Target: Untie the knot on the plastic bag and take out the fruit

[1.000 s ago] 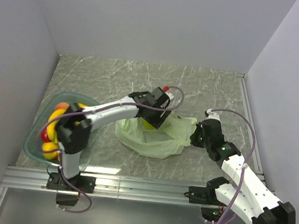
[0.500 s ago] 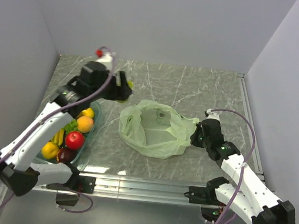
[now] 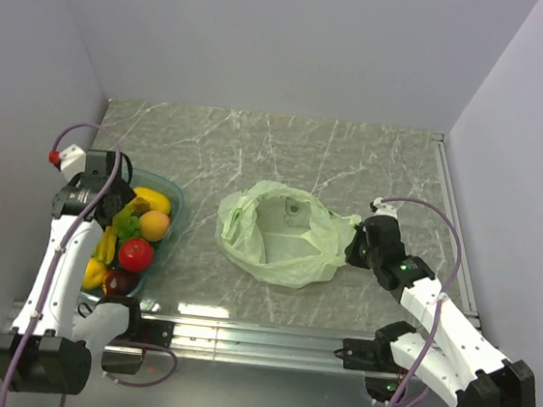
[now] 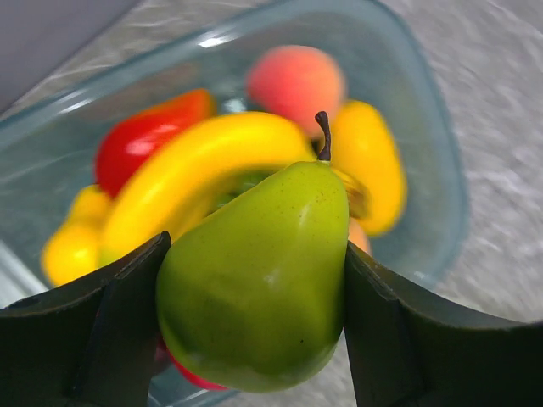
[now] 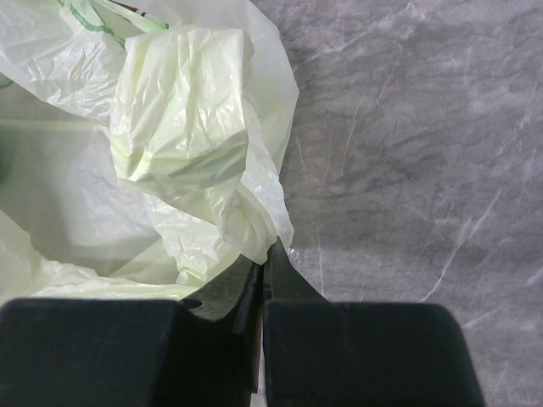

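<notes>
**Left arm** (image 3: 52,260) and **right arm** (image 3: 455,328): smooth white shell links alternating with rounded black joint housings, the largest housing a bulky black block. A thin lilac cable (image 3: 424,208) runs in loose loops along each arm. On the left arm it meets a white plug with a red cap (image 3: 55,155). Small green lights (image 3: 403,269) mark the right arm's joints. **Left gripper** (image 4: 254,254) and **right gripper** (image 5: 265,259): matte black fingers (image 4: 93,339), broad at the root, narrowing to thin tips, without markings.
</notes>
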Action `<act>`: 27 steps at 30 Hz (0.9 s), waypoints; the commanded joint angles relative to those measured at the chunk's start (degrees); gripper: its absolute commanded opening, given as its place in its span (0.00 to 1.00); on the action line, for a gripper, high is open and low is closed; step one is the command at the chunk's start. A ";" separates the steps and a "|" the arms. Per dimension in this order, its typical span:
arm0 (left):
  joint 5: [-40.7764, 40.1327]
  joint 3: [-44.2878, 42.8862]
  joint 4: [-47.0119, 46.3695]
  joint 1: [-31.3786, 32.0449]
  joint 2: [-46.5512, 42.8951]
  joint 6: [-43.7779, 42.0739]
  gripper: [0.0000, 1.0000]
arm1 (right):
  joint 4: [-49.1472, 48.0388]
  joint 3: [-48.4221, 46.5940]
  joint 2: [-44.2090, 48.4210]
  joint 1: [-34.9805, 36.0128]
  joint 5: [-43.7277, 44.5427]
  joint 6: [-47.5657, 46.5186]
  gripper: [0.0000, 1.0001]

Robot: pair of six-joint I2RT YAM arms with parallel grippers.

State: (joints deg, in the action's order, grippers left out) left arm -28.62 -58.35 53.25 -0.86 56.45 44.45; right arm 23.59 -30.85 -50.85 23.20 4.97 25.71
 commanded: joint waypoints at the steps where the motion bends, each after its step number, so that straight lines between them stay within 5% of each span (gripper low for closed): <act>1: -4.25 1.22 -0.17 -2.91 -2.57 1.79 0.69 | -0.83 -2.99 -0.12 -0.44 0.30 -1.28 0.00; 4: -4.25 0.96 -0.17 -3.00 -3.09 1.52 0.97 | -0.74 -3.07 -0.21 -0.44 0.13 -1.54 0.00; 5: -3.99 0.69 -0.17 -3.00 -3.18 1.43 0.99 | -0.74 -3.07 -0.21 -0.52 0.13 -1.54 0.00; 12: -0.57 -2.47 -0.96 -3.00 -4.15 -3.66 0.99 | -0.66 -3.60 -0.13 -0.53 0.39 -1.98 0.00; 17: 14.62 -3.88 -5.26 -0.12 -6.52 -7.62 0.99 | -0.66 -4.04 0.67 -0.35 1.09 -2.69 0.00; 21: 19.39 -7.20 -7.63 17.84 -4.16 -3.76 0.99 | -0.66 -4.48 0.58 -0.35 1.62 -2.60 0.00; 27: 14.22 -18.96 -12.03 46.94 9.71 -1.20 0.99 | -0.22 -4.74 0.75 -0.18 2.67 -2.69 0.00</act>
State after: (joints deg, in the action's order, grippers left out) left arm -14.15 -70.57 45.93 34.81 60.99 41.85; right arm 23.66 -32.86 -50.92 23.20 5.67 23.88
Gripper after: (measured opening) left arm 0.994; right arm 0.010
